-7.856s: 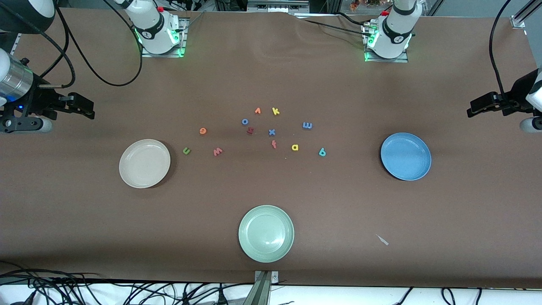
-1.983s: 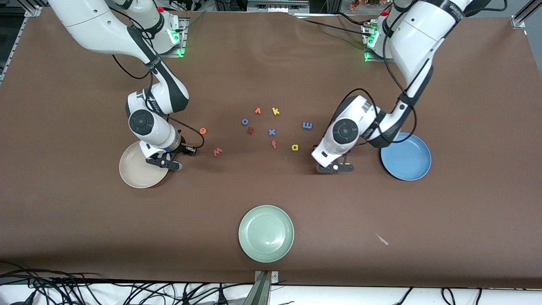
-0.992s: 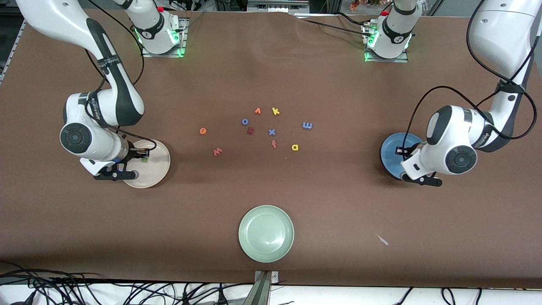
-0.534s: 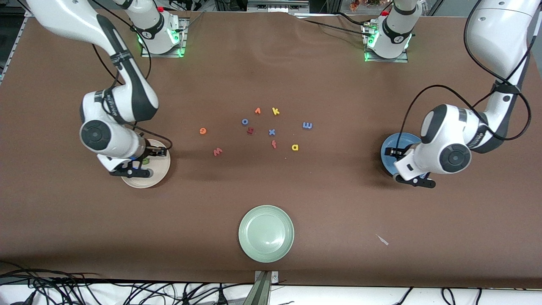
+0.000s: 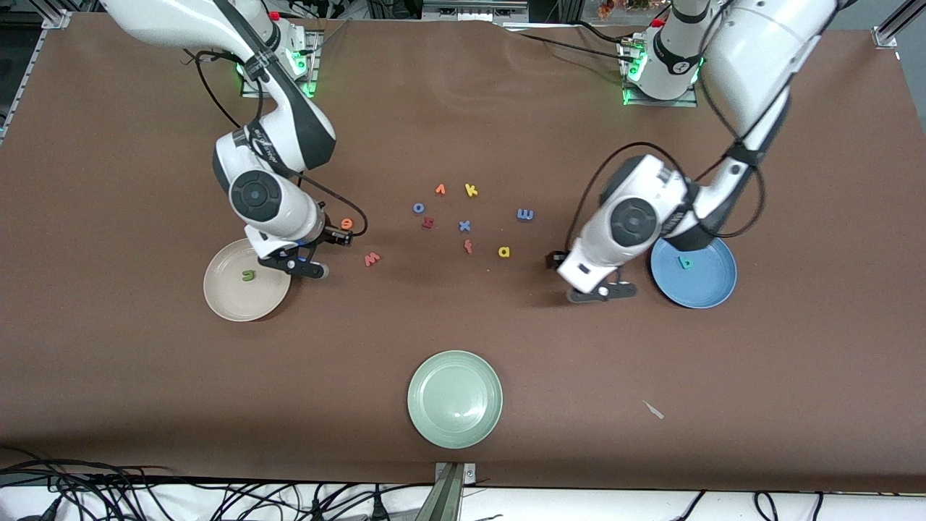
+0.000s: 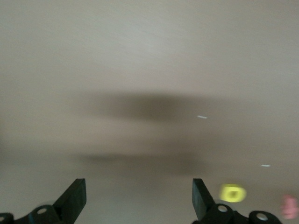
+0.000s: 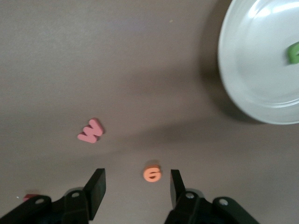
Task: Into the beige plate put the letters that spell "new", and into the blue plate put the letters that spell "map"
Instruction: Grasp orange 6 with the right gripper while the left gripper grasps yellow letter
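Over the table, both grippers' fingers apart and empty; orange e between right gripper's.

The letters cluster tightly at mid-counter: o, v, k, x and f lie near one another, leaving narrow gaps. The e lies apart from the w, bare counter around each. The a and m lie apart at the cluster's edge.
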You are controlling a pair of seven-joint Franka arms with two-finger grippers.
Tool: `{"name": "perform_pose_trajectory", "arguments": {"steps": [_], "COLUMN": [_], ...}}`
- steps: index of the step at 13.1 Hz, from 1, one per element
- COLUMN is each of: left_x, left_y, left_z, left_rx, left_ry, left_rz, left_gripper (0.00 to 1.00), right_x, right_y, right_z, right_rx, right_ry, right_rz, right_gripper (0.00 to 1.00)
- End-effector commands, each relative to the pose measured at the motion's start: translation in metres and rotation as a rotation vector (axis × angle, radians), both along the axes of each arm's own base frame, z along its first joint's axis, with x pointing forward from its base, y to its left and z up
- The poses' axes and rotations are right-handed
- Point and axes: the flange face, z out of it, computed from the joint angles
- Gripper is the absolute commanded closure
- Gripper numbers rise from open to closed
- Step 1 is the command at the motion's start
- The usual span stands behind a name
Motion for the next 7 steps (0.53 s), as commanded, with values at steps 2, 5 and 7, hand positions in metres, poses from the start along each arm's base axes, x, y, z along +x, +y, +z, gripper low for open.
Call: {"name": "perform_pose_trajectory", "arguments": {"steps": [2,5,7], "left_x": [-0.023,-0.027,-0.033], "left_y": [-0.051,-0.087,-0.096], "left_z": [-0.022,-0.023,-0.033], "left_rx": [-0.008,-0.021,-0.002], "left_ry": [-0.012,-0.023,-0.020], "left_rz": [0.050,0.070,0.073], "left_gripper": [0.00,0.00,0.00], "right_x": [-0.062,-0.074,-0.084], "right_y": [-0.012,-0.015,-0.016], "right_z": [-0.037,-0.053,-0.064], "right_rx": [0.043,0.058,0.069], "right_ry": [-0.104,-0.119,-0.126], "right_rz": [-0.020,-0.012,-0.009], "right_gripper": [0.36,0.35,0.35]}}
